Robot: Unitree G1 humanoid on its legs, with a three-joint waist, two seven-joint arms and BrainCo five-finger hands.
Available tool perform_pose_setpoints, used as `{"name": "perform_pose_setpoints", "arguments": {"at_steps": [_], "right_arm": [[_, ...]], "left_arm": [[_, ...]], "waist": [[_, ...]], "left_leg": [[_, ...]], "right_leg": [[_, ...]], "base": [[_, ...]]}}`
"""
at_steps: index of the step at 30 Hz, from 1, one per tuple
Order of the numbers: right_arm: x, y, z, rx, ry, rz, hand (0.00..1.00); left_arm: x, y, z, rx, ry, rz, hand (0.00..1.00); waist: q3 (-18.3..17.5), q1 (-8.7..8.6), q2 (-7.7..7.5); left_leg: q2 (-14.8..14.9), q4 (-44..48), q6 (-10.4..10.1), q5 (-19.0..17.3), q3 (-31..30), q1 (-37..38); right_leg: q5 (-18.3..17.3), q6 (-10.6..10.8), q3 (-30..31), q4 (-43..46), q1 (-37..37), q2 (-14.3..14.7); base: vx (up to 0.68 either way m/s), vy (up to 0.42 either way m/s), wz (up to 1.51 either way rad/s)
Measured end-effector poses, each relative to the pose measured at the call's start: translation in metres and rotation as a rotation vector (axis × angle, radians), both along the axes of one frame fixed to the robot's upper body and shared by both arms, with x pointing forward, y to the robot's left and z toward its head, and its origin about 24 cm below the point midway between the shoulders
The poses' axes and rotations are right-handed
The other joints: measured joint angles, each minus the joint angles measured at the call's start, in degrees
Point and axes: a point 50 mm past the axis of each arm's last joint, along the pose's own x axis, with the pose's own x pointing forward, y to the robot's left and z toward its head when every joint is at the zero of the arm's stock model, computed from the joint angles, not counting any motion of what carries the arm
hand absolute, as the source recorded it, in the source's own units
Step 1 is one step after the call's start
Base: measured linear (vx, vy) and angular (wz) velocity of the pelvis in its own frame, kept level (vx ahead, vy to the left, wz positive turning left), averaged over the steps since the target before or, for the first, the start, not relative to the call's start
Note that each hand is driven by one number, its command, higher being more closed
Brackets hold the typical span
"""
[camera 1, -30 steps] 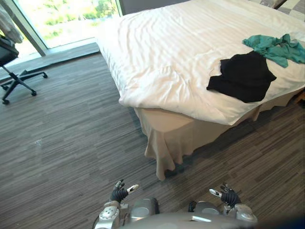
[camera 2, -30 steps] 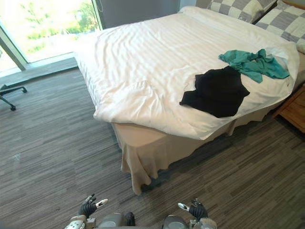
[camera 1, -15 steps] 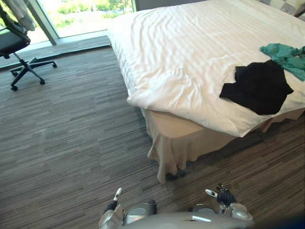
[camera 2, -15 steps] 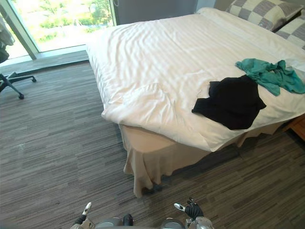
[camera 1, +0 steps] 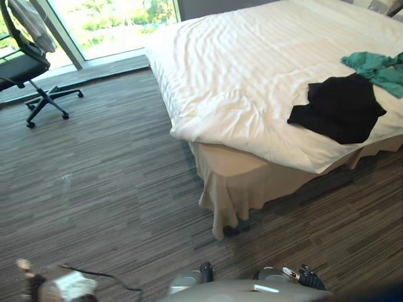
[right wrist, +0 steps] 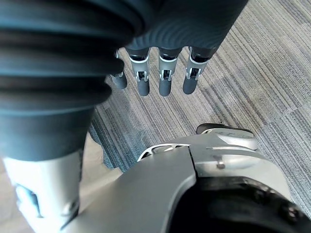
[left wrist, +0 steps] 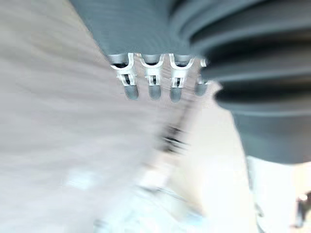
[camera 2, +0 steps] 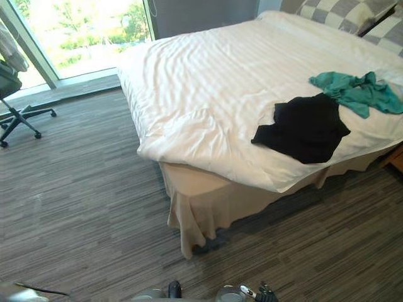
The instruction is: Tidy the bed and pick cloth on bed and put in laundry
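Observation:
A black cloth (camera 1: pixel 337 108) lies crumpled near the bed's near right edge, on the white duvet (camera 1: pixel 239 69). Just beyond it lies a teal cloth (camera 1: pixel 374 66), touching the black one's far side. My left hand (camera 1: pixel 28 284) hangs low at the far left over the floor; its fingers (left wrist: pixel 151 83) are relaxed and hold nothing. My right hand (camera 1: pixel 306 277) hangs by my side at the bottom, well short of the bed, and its fingers (right wrist: pixel 164 77) are loose and empty above the carpet.
The bed's corner with its beige skirt (camera 1: pixel 233 189) points toward me across striped grey carpet. A black office chair (camera 1: pixel 28 66) stands at the far left by the window. Checkered pillows (camera 2: pixel 327 12) lie at the bed's head. A wooden nightstand (camera 2: pixel 397 157) stands at the right.
My left hand has swung out from beside my body to the far lower left. My right hand has sunk lower in view. The camera has shifted a little; the cloths lie unmoved.

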Motion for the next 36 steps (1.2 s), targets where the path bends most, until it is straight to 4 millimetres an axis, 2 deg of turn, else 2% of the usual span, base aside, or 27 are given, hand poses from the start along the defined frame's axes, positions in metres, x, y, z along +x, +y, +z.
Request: {"name": "perform_pose_setpoints", "arguments": {"at_steps": [1, 2, 4, 5, 7, 8, 10, 11, 13, 14, 15, 16, 19, 25, 28, 31, 33, 36], "right_arm": [[-0.004, -0.001, 0.000, -0.002, 0.001, -0.014, 0.00], [-0.006, -0.001, 0.001, -0.003, 0.001, -0.023, 0.00], [-0.013, -0.003, 0.001, -0.007, 0.005, -0.052, 0.00], [-0.014, -0.004, 0.001, -0.008, 0.003, -0.054, 0.00], [-0.016, -0.002, 0.001, 0.000, 0.001, -0.066, 0.00], [-0.016, -0.002, 0.001, 0.002, -0.002, -0.074, 0.00], [-0.014, 0.000, 0.001, 0.016, -0.031, -0.090, 0.00], [-0.014, 0.000, 0.001, 0.021, -0.035, -0.089, 0.00], [-0.013, 0.001, 0.001, 0.038, -0.046, -0.099, 0.00], [-0.013, 0.001, 0.002, 0.040, -0.051, -0.103, 0.00], [-0.013, -0.001, 0.002, 0.044, -0.060, -0.126, 0.00], [-0.014, -0.003, 0.003, 0.047, -0.066, -0.144, 0.00], [-0.013, -0.005, 0.003, 0.058, -0.080, -0.156, 0.00], [-0.015, -0.008, 0.004, 0.073, -0.092, -0.179, 0.00], [-0.007, -0.012, 0.008, 0.065, -0.137, -0.167, 0.00], [0.000, -0.013, 0.011, 0.061, -0.167, -0.155, 0.00], [0.000, -0.014, 0.011, 0.056, -0.175, -0.153, 0.00], [0.002, -0.018, 0.013, 0.045, -0.190, -0.148, 0.00]], "left_arm": [[0.003, 0.018, 0.028, 0.128, 0.044, -0.013, 0.00], [0.007, 0.023, 0.040, 0.176, 0.055, -0.023, 0.00], [0.026, 0.036, 0.078, 0.331, 0.082, -0.074, 0.00], [0.037, 0.041, 0.098, 0.406, 0.097, -0.104, 0.00], [0.076, 0.043, 0.154, 0.634, 0.163, -0.217, 0.00], [0.086, 0.041, 0.167, 0.696, 0.183, -0.250, 0.00], [0.127, 0.019, 0.217, 0.961, 0.287, -0.397, 0.00], [0.137, 0.011, 0.228, 1.034, 0.310, -0.436, 0.00], [0.171, -0.034, 0.264, 1.344, 0.422, -0.548, 0.00], [0.177, -0.045, 0.271, 1.410, 0.431, -0.562, 0.00], [0.189, -0.069, 0.280, 1.537, 0.463, -0.594, 0.00], [0.200, -0.090, 0.284, 1.642, 0.504, -0.628, 0.00], [0.219, -0.125, 0.288, 1.785, 0.562, -0.712, 0.00], [0.245, -0.156, 0.286, 1.859, 0.669, -0.787, 0.00], [0.262, -0.162, 0.280, 1.888, 0.812, -0.799, 0.00], [0.275, -0.161, 0.271, 1.909, 0.995, -0.787, 0.00], [0.280, -0.159, 0.265, 1.912, 1.093, -0.775, 0.00], [0.285, -0.156, 0.273, 1.885, 1.148, -0.713, 0.00]], "waist": [[-0.1, 0.60, 0.79], [-0.2, 0.91, 0.75], [-0.7, 1.84, 0.98], [-0.8, 2.13, 0.99], [-1.0, 2.87, 0.51], [-1.1, 2.89, 0.33], [-1.2, 3.08, 0.12], [-1.2, 3.07, 0.10], [-1.3, 2.84, -0.01], [-1.3, 2.74, -0.06], [-1.2, 2.25, -0.10], [-1.2, 1.10, -0.14], [-1.2, -0.90, -0.20], [-0.5, -3.51, -0.63], [1.1, -4.77, -0.26], [3.8, -6.02, 0.11], [4.3, -6.97, 0.27], [6.7, -8.51, 0.47]], "left_leg": [[0.1, 0.2, -0.1, -0.1, 0.1, 0.0], [0.1, 0.3, -0.3, -0.1, 0.1, 0.0], [0.3, 1.2, 0.0, 0.0, -0.2, -0.1], [0.3, 1.5, -0.1, 0.0, -0.5, -0.3], [0.5, 2.1, -0.4, -0.2, -0.8, -0.1], [0.5, 2.1, -0.5, -0.3, -0.8, 0.0], [1.0, 2.1, -0.9, -0.8, -0.3, 0.0], [1.1, 2.1, -1.0, -0.9, 0.0, 0.0], [1.6, 2.3, -0.9, -1.0, 1.9, -0.2], [1.6, 2.7, -0.8, -1.2, 2.3, -0.5], [1.6, 3.4, -0.5, -2.0, 2.6, -0.8], [1.6, 3.8, -0.3, -2.4, 3.7, -0.9], [1.6, 5.2, 0.1, -3.3, 5.7, -2.0], [1.9, 6.0, 0.1, -3.4, 8.5, -2.4], [2.2, 6.2, 0.2, -3.4, 10.1, -4.3], [2.2, 6.0, 0.2, -3.4, 11.3, -5.0], [2.1, 6.0, 0.5, -3.2, 12.0, -6.8], [1.8, 6.0, 1.2, -2.7, 13.3, -8.6]], "right_leg": [[-0.2, 0.0, -0.2, 0.0, 0.1, 0.0], [-0.2, -0.1, -0.2, 0.1, 0.2, 0.1], [-0.2, -0.3, -0.7, 0.1, 0.4, 0.1], [-0.2, -0.3, -1.2, -0.1, 0.8, 0.2], [-0.2, -0.3, -1.3, -1.2, 2.0, 0.6], [-0.2, -0.4, -1.3, -1.6, 2.2, 0.8], [0.4, -0.8, -1.0, -2.8, 2.5, 1.4], [0.7, -0.9, -0.8, -3.0, 2.5, 1.5], [2.1, -1.5, 1.4, -4.3, 2.3, 2.2], [2.2, -1.4, 1.9, -4.5, 2.0, 2.2], [2.4, -1.3, 2.4, -4.9, 1.8, 2.2], [2.5, -1.2, 3.5, -4.9, 1.5, 2.2], [2.9, -1.0, 6.2, -4.9, -0.4, 2.1], [3.7, -0.9, 9.3, -4.5, -2.1, 2.2], [4.5, -1.0, 11.4, -3.7, -5.5, 2.7], [5.0, -0.7, 13.1, -3.2, -7.4, 2.9], [5.3, -0.4, 14.2, -2.3, -10.1, 2.8], [5.9, -0.1, 15.3, -1.4, -13.1, 2.6]], "base": [[0.13, -0.038, 0.05], [0.14, -0.038, 0.05], [0.18, -0.042, 0.16], [0.23, -0.063, 0.31], [0.16, -0.052, 0.25], [0.10, -0.038, 0.07], [0.08, -0.027, -0.08], [0.06, -0.008, -0.23], [0.05, 0.020, -0.38], [0.05, 0.027, -0.43], [0.03, 0.035, -0.38], [0.01, 0.038, -0.39], [-0.01, 0.046, -0.49], [-0.02, 0.030, -0.27], [-0.10, 0.019, -0.32], [-0.10, 0.028, -0.26], [-0.10, 0.031, -0.33], [-0.08, 0.031, -0.23]]}}
